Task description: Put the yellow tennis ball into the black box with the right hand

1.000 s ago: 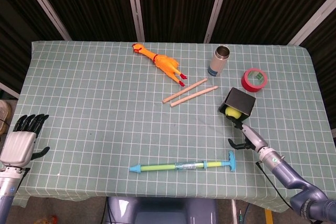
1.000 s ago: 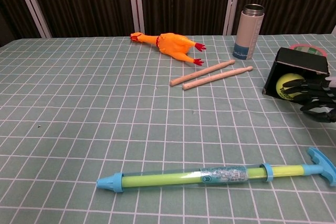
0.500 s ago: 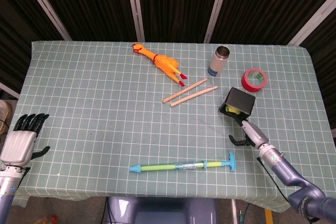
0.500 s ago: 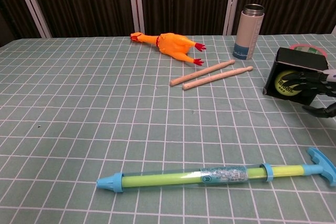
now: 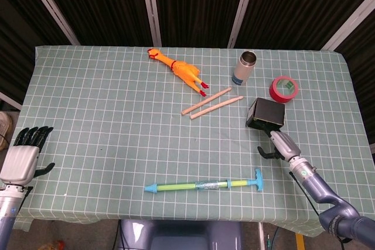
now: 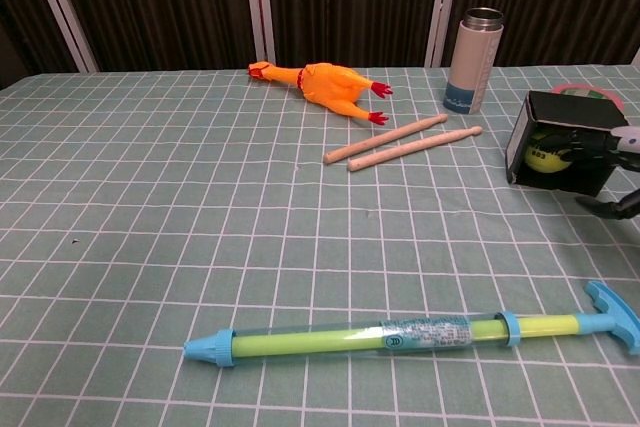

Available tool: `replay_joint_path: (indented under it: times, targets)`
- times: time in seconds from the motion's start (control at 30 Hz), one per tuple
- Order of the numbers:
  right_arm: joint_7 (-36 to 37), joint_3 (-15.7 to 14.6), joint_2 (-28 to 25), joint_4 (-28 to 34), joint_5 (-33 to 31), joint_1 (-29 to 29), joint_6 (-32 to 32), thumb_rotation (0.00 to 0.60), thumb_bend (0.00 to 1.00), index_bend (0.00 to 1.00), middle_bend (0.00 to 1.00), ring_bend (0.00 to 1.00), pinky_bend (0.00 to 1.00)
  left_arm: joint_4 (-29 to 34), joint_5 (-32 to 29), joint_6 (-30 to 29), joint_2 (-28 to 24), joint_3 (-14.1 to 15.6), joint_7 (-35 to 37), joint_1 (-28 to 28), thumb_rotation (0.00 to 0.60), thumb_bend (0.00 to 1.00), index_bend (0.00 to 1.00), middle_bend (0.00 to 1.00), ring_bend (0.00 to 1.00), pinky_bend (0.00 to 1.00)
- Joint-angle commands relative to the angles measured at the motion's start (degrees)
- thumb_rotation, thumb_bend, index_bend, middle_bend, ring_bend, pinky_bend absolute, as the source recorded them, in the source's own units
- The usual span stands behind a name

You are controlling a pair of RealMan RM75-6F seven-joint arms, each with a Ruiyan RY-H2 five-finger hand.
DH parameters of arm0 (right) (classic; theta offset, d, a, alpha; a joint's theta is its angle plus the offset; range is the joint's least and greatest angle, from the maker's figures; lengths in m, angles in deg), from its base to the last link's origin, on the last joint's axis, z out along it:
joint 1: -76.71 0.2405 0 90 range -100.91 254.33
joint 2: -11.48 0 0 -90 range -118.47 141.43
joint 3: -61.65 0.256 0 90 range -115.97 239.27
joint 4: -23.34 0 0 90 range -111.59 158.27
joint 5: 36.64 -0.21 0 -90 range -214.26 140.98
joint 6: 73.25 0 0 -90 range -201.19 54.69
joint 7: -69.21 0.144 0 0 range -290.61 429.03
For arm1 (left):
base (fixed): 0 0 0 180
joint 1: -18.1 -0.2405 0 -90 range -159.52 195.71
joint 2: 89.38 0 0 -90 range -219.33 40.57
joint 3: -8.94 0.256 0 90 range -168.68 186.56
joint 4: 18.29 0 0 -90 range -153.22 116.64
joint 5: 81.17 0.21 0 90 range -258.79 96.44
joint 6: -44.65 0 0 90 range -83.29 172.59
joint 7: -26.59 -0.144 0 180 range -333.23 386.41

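Note:
The black box [image 5: 268, 111] lies on its side at the table's right, its mouth facing the near edge. In the chest view the yellow tennis ball [image 6: 543, 155] sits inside the black box [image 6: 570, 112]; the head view hides it. My right hand [image 5: 282, 144] is just in front of the box. Seen from the chest, the right hand [image 6: 612, 162] has its dark fingers [image 6: 585, 152] reaching into the mouth beside the ball, with the thumb spread low and apart. My left hand [image 5: 22, 159] rests at the table's near left corner, fingers extended, holding nothing.
A blue and green toy pump [image 5: 202, 186] lies along the front, left of my right hand. Two wooden sticks [image 5: 212, 103], a rubber chicken [image 5: 179, 70], a steel bottle [image 5: 245, 67] and a red tape roll [image 5: 283, 88] lie further back.
The ball has gone deeper into the box and dropped out of the head view. My right hand moved forward with it, and the box shifted slightly back. The left hand stayed put.

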Motion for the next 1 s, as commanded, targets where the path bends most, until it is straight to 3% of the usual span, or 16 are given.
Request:
replay_joint_path:
  times: [0.03,0.33,0.67,0.83,0.9,1.0]
  targets:
    - [-0.48,-0.22,-0.06,0.47,0.01,-0.54,-1.36,0.600,0.52,0.00,0.00,0.00,0.00,0.03,0.10,-0.02,-0.07,0.02,0.12,0.02,0.600,0.14,0.11,0.12,0.08,0.10]
    - [-3.71,-2.59,-5.20,10.26,1.65,-4.49,-8.29,0.600,0.51,0.00,0.00,0.00,0.00,0.46,2.16,-1.08,-1.16,0.71,2.00,-0.25,0.600,0.14,0.11,0.12,0.08,0.10]
    - [-24.66,-2.81,-8.92,20.33,2.86,-15.10,-28.10,0.600,0.47,0.00,0.00,0.00,0.00,1.00,5.06,-2.15,-2.30,1.51,4.34,-0.16,0.600,0.14,0.11,0.12,0.08,0.10]
    - [-30.72,-2.98,-10.75,23.65,1.22,-18.81,-32.43,0.600,0.45,0.00,0.00,0.00,0.00,1.79,6.71,-3.56,-3.04,2.21,4.99,-0.74,0.600,0.14,0.10,0.12,0.08,0.10]
    - [-36.69,-2.48,-10.83,23.62,-0.09,-20.07,-34.05,0.600,0.42,0.00,0.00,0.00,0.00,1.99,7.16,-3.99,-3.30,2.43,5.25,-0.96,0.600,0.14,0.10,0.12,0.08,0.10]
    - [-53.13,-1.14,-9.89,22.36,-1.44,-22.04,-38.40,0.600,0.38,0.00,0.00,0.00,0.00,2.18,7.45,-4.65,-3.61,2.56,5.43,-1.31,0.600,0.14,0.10,0.11,0.08,0.10]
